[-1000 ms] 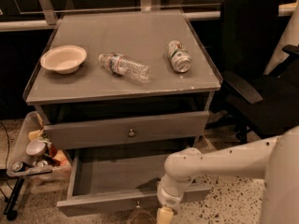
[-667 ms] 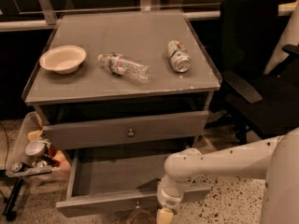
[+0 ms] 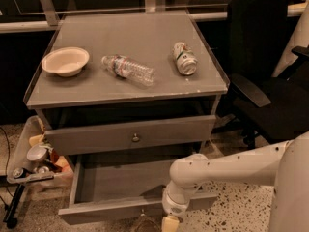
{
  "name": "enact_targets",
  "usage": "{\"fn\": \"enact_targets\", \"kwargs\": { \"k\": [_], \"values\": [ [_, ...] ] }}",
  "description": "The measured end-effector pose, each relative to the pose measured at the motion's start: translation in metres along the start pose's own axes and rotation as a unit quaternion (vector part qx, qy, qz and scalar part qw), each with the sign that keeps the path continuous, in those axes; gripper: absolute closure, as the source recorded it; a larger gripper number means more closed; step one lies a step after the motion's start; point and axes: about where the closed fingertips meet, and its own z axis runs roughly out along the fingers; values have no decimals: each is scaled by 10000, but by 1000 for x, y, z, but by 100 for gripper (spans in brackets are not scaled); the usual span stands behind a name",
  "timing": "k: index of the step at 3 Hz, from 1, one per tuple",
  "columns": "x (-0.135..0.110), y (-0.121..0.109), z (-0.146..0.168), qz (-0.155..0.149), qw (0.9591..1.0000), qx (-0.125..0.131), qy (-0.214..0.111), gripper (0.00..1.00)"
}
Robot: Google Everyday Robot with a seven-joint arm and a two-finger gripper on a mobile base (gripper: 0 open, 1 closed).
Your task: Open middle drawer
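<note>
speckled floor [image 3: 241, 211] and a dark back wall frame a grey cabinet [image 3: 212, 105] with a flat top edged by a low rim. on that top a pale bowl [image 3: 65, 61] sits upright near the left edge. a clear water bottle [image 3: 128, 69] lies on its side near the middle, and a drinks can [image 3: 185, 58] lies on its side to the right of it, all three apart from one another. a black office chair [image 3: 260, 57] stands just beside the cabinet on the right. a shallow bin [image 3: 24, 151] of small clutter sits low on the left.

under the top there is a dark gap, then a shut drawer front [image 3: 87, 139] with a small round knob [image 3: 135, 137] at its centre. below that, the middle drawer [image 3: 120, 182] stands open, drawn far out toward the camera, its shallow grey tray bare and its front panel close to the bottom edge of the view.

the robot's white arm [image 3: 231, 166] reaches in from the lower right, crossing over the drawer's right front corner and bending down at the wrist. the gripper [image 3: 169, 222] hangs at the very bottom of the view, just in front of the middle drawer's front panel and a little right of its centre. it is mostly cut off by the frame edge, so i cannot tell whether it is released or clenched, but it is not grasping the drawer's knob.
</note>
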Motion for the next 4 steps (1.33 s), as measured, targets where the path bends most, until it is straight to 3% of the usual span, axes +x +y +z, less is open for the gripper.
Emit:
{"fn": "enact_targets", "kwargs": {
  "k": [4],
  "values": [
    [-5, -2, -2, -24, 9999, -112, -46, 0]
  ]
}}
